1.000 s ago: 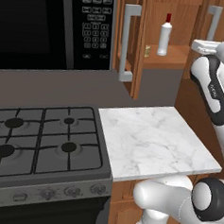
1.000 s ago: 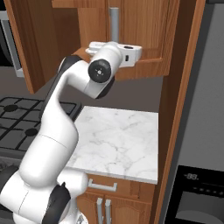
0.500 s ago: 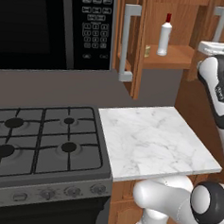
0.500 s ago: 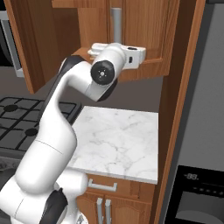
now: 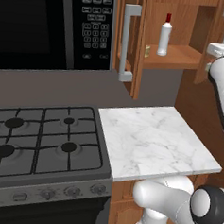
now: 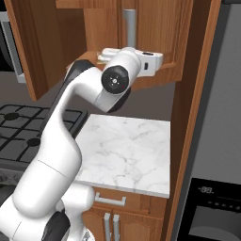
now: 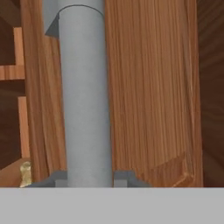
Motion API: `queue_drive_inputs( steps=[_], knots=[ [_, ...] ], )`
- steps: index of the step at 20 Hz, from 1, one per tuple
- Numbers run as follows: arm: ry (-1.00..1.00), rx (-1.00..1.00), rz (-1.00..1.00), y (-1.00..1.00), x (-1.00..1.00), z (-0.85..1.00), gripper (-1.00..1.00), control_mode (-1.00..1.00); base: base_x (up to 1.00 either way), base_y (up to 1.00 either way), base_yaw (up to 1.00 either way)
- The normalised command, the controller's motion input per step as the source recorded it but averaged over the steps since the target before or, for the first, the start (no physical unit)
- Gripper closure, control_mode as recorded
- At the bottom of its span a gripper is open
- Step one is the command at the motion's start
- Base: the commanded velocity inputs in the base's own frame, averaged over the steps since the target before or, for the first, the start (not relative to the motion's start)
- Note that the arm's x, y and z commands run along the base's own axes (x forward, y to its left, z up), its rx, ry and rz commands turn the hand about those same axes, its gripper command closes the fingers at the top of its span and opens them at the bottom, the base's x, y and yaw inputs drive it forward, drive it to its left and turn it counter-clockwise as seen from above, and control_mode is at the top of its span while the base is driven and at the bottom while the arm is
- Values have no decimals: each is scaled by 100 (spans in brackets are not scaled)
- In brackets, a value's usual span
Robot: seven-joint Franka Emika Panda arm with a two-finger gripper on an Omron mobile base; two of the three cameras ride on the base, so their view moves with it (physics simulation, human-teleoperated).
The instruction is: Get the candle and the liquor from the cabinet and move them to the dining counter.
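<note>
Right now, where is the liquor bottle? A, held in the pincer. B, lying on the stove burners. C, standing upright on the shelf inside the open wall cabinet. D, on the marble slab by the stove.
C: the liquor bottle stands upright on the cabinet's wooden shelf.

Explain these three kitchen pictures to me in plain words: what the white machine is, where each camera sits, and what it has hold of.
The white machine is a robot arm on a drivable base. Two cameras ride on that base behind the arm, one to its left and one to its right. The third sits on the hand and looks along the gripper. There its two dark tips stand on either side of a grey bar handle on the right-hand door of the wooden cabinet, so it seems to be gripping that handle. On the shelf stand the liquor bottle and the small candle. Below are a marble slab and a stove.
</note>
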Motion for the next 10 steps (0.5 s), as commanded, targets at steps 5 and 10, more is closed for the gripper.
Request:
queue_drive_inputs(
  steps=[5, 10],
  knots=[
    [5, 0, 0, -39, -23, 0, 100, -100, 0, 0, 0],
    [5, 0, -1, -40, -23, 0, 100, -100, 0, 0, 0]
  ],
)
